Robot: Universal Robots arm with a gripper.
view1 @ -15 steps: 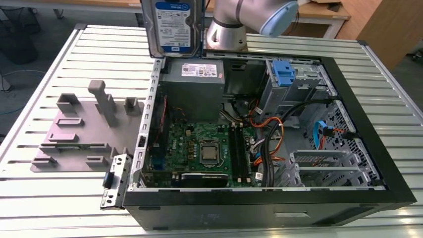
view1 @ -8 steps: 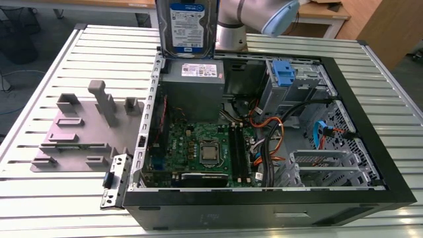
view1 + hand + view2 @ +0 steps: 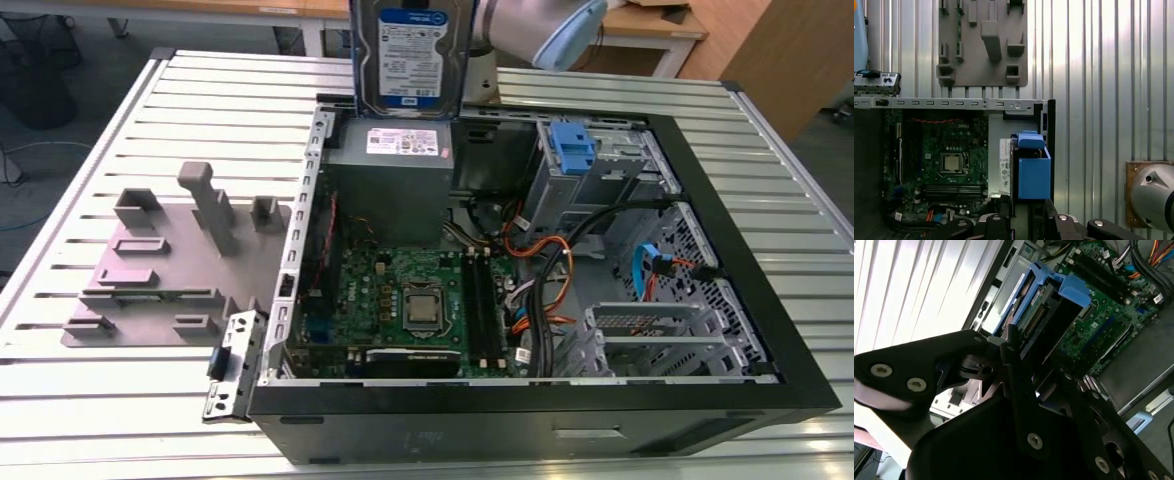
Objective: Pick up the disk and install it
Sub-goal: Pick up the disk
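Exterior view: a ribbed surface (image 3: 120, 120) and an open computer case (image 3: 534, 425) lie below the gripper (image 3: 1026, 222). The disk (image 3: 407, 50) stands upright in the air over the case's edge — the gripper is clamped on it.

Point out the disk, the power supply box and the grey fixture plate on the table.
disk (image 3: 424, 52): exterior view, on its white and blue label.
power supply box (image 3: 387, 200): exterior view, on its bare grey face below the sticker.
grey fixture plate (image 3: 180, 266): exterior view, on its flat base.
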